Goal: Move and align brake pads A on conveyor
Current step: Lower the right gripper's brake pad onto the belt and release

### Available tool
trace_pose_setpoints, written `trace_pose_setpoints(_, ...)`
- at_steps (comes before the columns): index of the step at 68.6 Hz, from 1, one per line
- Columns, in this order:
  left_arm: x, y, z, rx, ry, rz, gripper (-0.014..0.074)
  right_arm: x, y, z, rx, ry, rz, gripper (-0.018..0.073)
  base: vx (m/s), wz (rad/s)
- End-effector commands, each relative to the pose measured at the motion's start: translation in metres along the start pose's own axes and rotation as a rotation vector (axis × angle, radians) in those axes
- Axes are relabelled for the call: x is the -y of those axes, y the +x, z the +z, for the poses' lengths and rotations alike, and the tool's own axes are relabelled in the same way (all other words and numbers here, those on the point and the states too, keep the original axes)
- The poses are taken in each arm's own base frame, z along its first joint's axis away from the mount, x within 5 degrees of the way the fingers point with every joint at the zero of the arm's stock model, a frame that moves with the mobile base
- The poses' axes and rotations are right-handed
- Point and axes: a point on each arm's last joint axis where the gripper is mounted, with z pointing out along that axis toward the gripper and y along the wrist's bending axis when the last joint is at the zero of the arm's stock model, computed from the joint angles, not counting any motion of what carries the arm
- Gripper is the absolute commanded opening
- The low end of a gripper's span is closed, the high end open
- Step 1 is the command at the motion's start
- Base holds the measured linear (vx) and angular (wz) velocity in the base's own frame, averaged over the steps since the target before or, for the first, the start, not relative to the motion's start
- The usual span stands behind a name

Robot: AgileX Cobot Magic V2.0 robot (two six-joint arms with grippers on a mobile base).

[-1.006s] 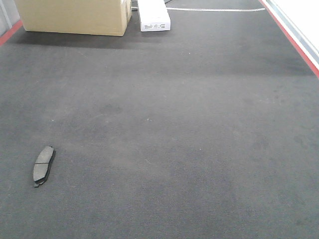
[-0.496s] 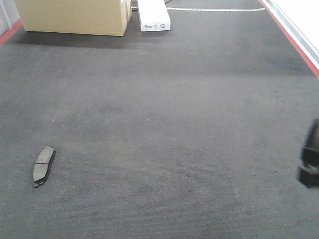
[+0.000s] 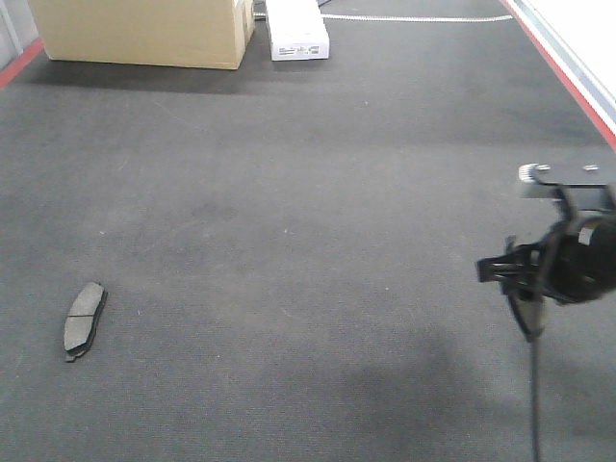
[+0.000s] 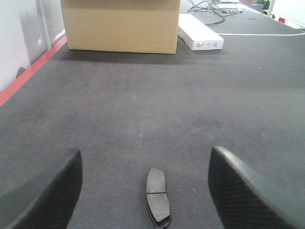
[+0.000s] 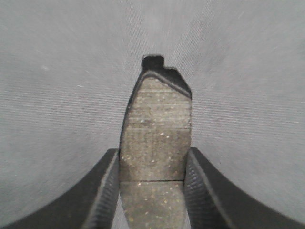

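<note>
Far left, one dark grey curved brake pad [image 3: 84, 320] lies flat on the charcoal felt-like conveyor belt [image 3: 318, 192], long side running roughly up the belt. It's well apart from the tan cardboard box [image 3: 144, 34] and white flat box [image 3: 296, 29] at the far end. The left end effector [image 4: 145, 155] hangs well up on the near side of that pad, spread wide, holding nothing. Over on the right, the right end effector [image 5: 152, 152] is clamped on a second brake pad [image 5: 155, 119], carried above the belt. So I'd say we're mid-carry. Next it needs setting down on the right side of the belt, far from the first one.
</note>
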Motion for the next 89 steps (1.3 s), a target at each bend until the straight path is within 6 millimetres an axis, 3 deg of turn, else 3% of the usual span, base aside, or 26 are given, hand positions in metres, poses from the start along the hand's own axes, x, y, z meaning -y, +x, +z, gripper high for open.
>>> trace_pose_setpoints(1, 0.002, -0.013, -0.002, 0.077, 0.023, 0.005, 0.0538, -0.001, -0.024, 0.003, 0.037, 0.0, -0.012, 0.0048, 0.0, 0.0)
trace_pose_setpoints(15, 0.002, -0.013, -0.002, 0.077, 0.023, 0.005, 0.0538, -0.001, -0.046, 0.036, -0.043, 0.002, -0.012, 0.0079, 0.0, 0.0)
trace_pose_setpoints(30, 0.002, -0.013, -0.002, 0.077, 0.023, 0.005, 0.0538, -0.001, -0.053, 0.069, -0.144, 0.01, -0.016, 0.0148, 0.0, 0.0)
trace_pose_setpoints(48, 0.002, -0.013, -0.002, 0.077, 0.023, 0.005, 0.0538, 0.001, -0.055, 0.082, -0.169, 0.023, -0.025, 0.0349, 0.0, 0.0)
trace_pose_setpoints(58, 0.002, -0.013, -0.002, 0.077, 0.023, 0.005, 0.0538, 0.002, -0.063, 0.064, -0.081, 0.038, -0.044, 0.0463, 0.0, 0.0)
trace_pose_setpoints(72, 0.002, -0.013, -0.002, 0.077, 0.023, 0.005, 0.0538, 0.002, -0.067, 0.01, 0.076, 0.051, -0.068, 0.0491, 0.0, 0.0)
trace_pose_setpoints(89, 0.002, -0.013, -0.002, 0.077, 0.023, 0.005, 0.0538, 0.002, -0.025, -0.058, 0.329, 0.047, -0.078, 0.0491, 0.0, 0.0)
